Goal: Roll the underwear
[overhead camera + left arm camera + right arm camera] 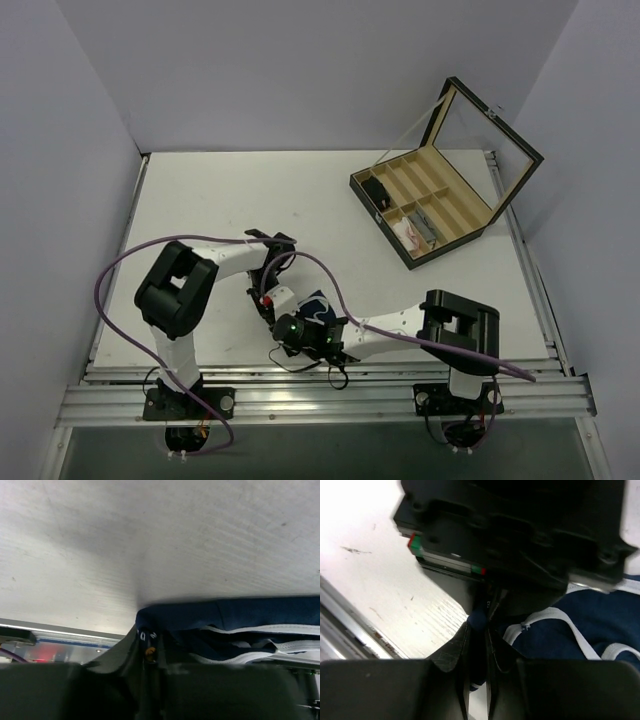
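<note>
Apparently to anchor an edge for rolling, the right gripper (479,624) was clamped on a fold of the small navy-blue fabric underwear with white trim (570,630) between its fingertips, while the left gripper (271,303), grip impossible to tell, crowded in just opposite on the white tabletop (220,200).

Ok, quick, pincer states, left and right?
Left pincer: cannot be told; the underwear lies against it.
Right pincer: closed on the underwear.

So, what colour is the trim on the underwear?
White; the trim runs along the dark navy underwear, clearest in the right wrist view.
</note>
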Controlling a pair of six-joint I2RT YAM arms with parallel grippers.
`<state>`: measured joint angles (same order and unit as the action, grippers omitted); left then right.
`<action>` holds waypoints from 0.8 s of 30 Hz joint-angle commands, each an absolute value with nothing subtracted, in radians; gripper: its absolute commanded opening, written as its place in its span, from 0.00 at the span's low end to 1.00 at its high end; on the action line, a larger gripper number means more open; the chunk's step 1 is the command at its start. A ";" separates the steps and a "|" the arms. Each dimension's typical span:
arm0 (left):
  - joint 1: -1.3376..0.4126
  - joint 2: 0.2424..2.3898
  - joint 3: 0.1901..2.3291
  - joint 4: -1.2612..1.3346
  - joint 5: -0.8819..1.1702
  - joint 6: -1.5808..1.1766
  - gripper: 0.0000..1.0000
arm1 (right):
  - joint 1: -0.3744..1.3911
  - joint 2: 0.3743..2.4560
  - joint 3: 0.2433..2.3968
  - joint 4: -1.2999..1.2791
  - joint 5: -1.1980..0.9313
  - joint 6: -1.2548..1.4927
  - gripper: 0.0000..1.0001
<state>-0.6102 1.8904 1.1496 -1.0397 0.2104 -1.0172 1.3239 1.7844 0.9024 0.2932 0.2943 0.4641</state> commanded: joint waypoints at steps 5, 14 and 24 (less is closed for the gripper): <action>-0.588 1.766 1.186 -0.956 0.227 -0.990 0.43 | 1.184 1.706 0.599 0.541 -0.012 0.666 0.00; -0.508 1.617 1.114 -0.829 0.270 -0.930 0.56 | 1.002 1.799 0.376 0.959 -0.391 0.804 0.00; -0.537 1.496 0.872 -0.607 0.359 -0.997 0.57 | 0.939 1.963 0.301 1.212 -0.468 0.904 0.00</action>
<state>-0.5232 1.5379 0.9016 -0.7006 0.3279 -0.9691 0.9379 1.8896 0.3611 1.3792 -0.4492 0.9154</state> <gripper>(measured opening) 0.563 0.076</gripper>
